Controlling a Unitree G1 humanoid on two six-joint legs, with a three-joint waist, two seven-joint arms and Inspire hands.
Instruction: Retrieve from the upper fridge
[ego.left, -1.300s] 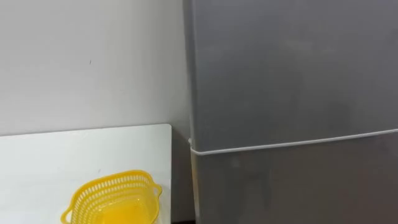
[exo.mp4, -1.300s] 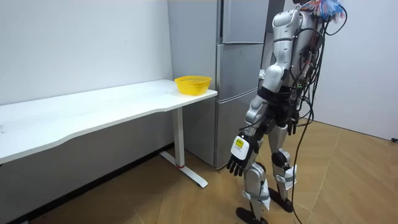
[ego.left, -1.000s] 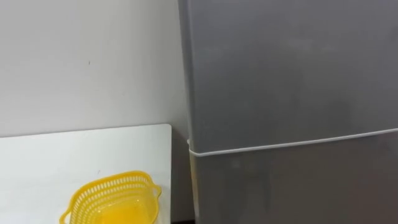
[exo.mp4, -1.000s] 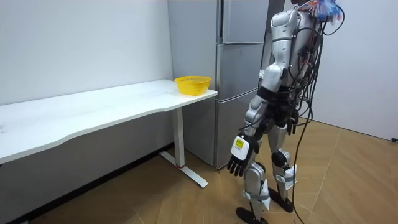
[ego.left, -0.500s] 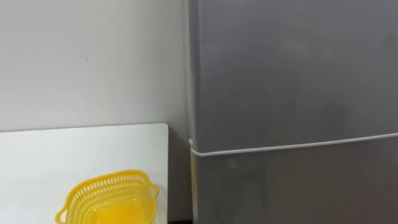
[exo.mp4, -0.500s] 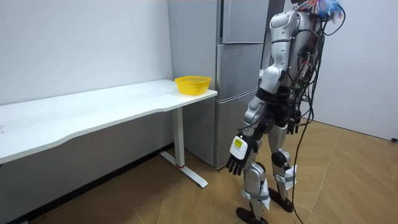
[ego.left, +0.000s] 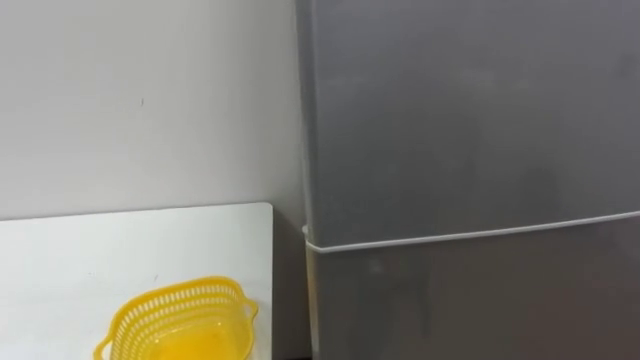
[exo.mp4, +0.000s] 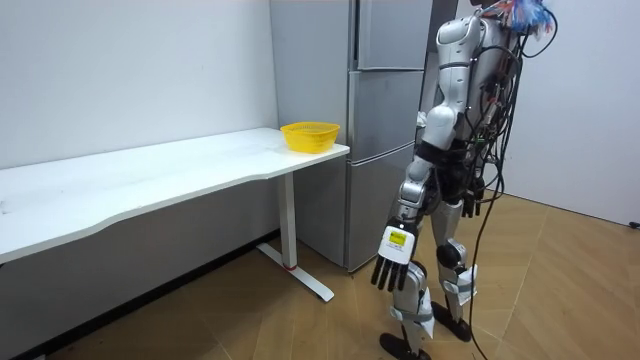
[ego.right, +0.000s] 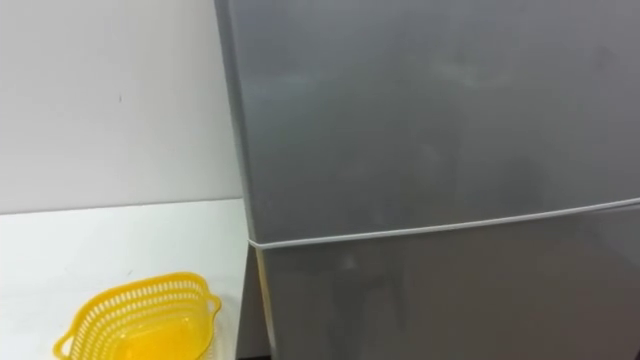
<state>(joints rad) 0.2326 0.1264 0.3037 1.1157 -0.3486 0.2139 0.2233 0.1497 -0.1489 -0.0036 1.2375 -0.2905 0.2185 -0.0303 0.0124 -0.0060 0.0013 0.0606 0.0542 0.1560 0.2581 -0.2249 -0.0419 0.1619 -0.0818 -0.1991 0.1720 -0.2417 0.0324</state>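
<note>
My left robot hand (exo.mp4: 392, 262), released and empty, has shifted slightly; the upper fridge door (ego.left: 470, 110) stays closed.

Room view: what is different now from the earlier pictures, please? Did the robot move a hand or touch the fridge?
The left hand, hanging open beside the leg, has swung a little toward the room view's right and slightly lower. Nothing was taken hold of or let go. The fridge stays shut, the yellow basket stays on the end of the white table, and the robot still stands before the fridge.
</note>
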